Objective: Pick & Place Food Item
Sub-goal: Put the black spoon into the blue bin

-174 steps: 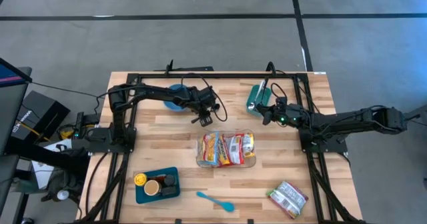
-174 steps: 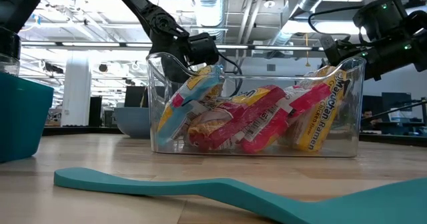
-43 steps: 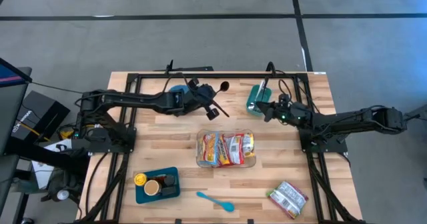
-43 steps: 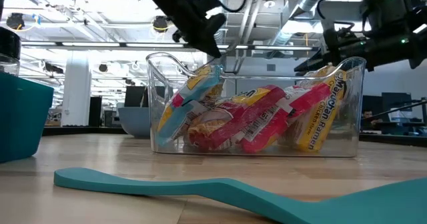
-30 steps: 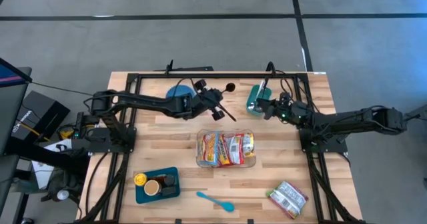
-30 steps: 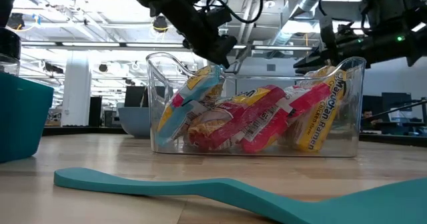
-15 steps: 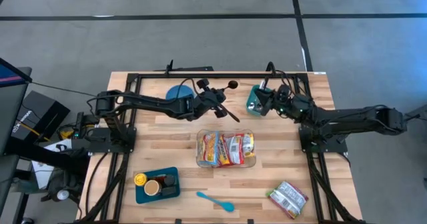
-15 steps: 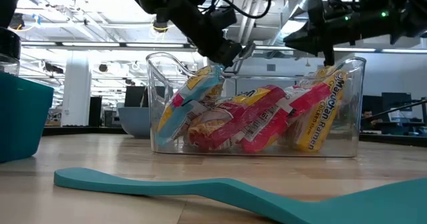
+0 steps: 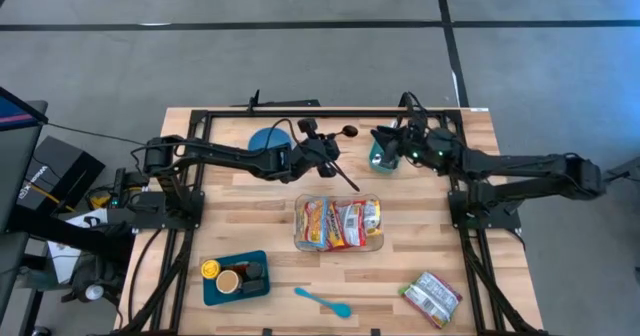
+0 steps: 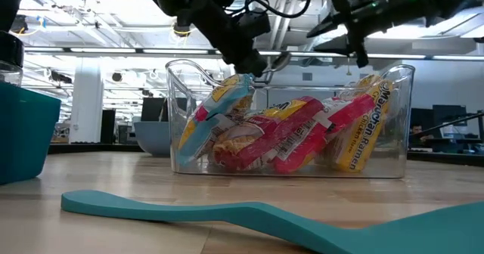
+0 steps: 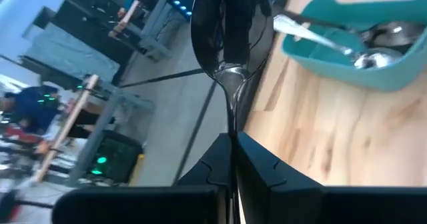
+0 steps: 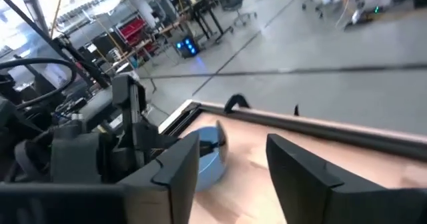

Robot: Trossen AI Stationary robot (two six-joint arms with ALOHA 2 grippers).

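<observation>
A clear container (image 9: pixel 338 223) at the table's middle holds several ramen packets (image 10: pixel 291 137); another packet (image 9: pixel 432 298) lies flat at the near right. My left gripper (image 9: pixel 322 154) hovers just beyond the container's far side, shut on a dark spoon (image 9: pixel 350 132). My right gripper (image 9: pixel 388 136) stands open in the air over a teal cutlery bin (image 9: pixel 382 156) at the far right, nothing between its fingers (image 12: pixel 175 165). My left gripper pinches the spoon's thin handle (image 11: pixel 232 127) between its two fingers, a little behind the bowl (image 11: pixel 230 24). The spoon runs along the fingers, its bowl standing out past the fingertips. It is lifted clear of the table, above the container's far rim (image 10: pixel 261 66).
A blue bowl (image 9: pixel 267 136) sits at the far side, left of my left gripper. A teal tray (image 9: pixel 236 277) with small jars stands at the near left, and a teal spatula (image 9: pixel 322 302) lies by the near edge. The bin holds metal cutlery (image 11: pixel 363 59).
My right gripper has risen and gone toward the table's far edge, ending over the teal bin. My left gripper has risen too, lifting the spoon with it.
</observation>
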